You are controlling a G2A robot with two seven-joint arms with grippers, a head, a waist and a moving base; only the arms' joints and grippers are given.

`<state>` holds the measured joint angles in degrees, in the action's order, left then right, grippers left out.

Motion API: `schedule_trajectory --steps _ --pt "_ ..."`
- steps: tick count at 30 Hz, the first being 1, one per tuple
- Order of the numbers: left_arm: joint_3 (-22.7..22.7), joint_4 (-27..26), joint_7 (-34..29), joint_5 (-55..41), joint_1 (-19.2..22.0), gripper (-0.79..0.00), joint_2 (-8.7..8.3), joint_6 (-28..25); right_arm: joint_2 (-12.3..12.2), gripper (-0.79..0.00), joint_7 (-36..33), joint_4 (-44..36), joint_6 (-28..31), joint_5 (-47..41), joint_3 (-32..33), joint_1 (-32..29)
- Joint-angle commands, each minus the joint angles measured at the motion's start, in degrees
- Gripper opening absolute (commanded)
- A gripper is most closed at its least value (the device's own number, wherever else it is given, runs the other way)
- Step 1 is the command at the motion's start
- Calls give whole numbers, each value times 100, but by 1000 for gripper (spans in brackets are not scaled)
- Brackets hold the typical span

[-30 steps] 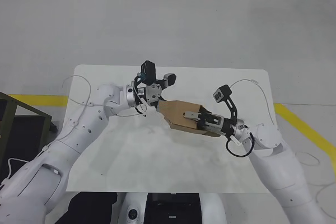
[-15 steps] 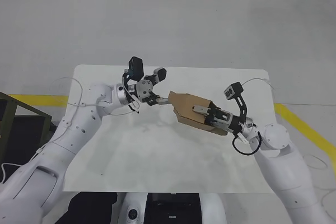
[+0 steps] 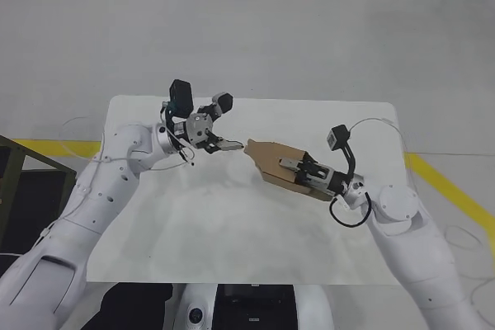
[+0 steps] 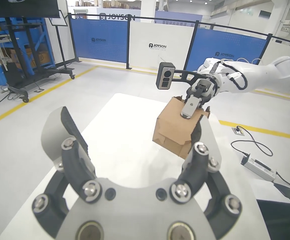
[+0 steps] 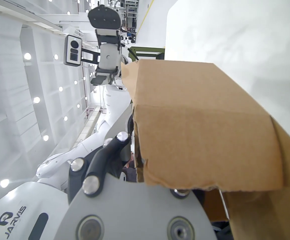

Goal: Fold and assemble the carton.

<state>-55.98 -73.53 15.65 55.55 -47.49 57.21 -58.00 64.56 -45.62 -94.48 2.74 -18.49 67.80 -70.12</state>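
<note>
The brown cardboard carton (image 3: 274,158) is held tilted well above the white table (image 3: 231,239), right of centre. My right gripper (image 3: 297,167) is shut on its wall, one finger lying along the outside. In the right wrist view the carton (image 5: 199,131) is close up, and my right gripper (image 5: 132,138) has one finger outside the wall and the other hidden behind the cardboard. My left gripper (image 3: 228,144) is open, a short gap to the left of the carton and not touching it. In the left wrist view my left gripper (image 4: 132,128) faces the carton (image 4: 172,131), its fingers wide apart.
A dark green frame (image 3: 12,177) stands off the table's left side. Yellow floor tape (image 3: 445,186) runs past the right edge. A cable and a power adapter (image 4: 258,167) lie on the floor beyond the table. The table's near half has free room.
My left gripper has drawn back to the left, away from the carton end it was touching. The right arm has shifted the carton slightly to the right.
</note>
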Motion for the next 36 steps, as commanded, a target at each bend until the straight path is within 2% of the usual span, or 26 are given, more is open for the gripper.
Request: schedule_trajectory --steps 1,8,21,36 --pt "25 -70 -97 16 4 0 3 0 9 -785 60 -28 -51 41 -50 21" --pt "129 76 -432 -63 145 0 82 99 11 -785 98 -242 44 -7 -31 -43" --pt "180 321 -604 -225 246 0 198 10 -7 -785 27 -470 216 -223 115 -193" --pt "267 296 -693 -298 212 0 272 0 -4 -785 -52 -482 375 -518 192 -232"
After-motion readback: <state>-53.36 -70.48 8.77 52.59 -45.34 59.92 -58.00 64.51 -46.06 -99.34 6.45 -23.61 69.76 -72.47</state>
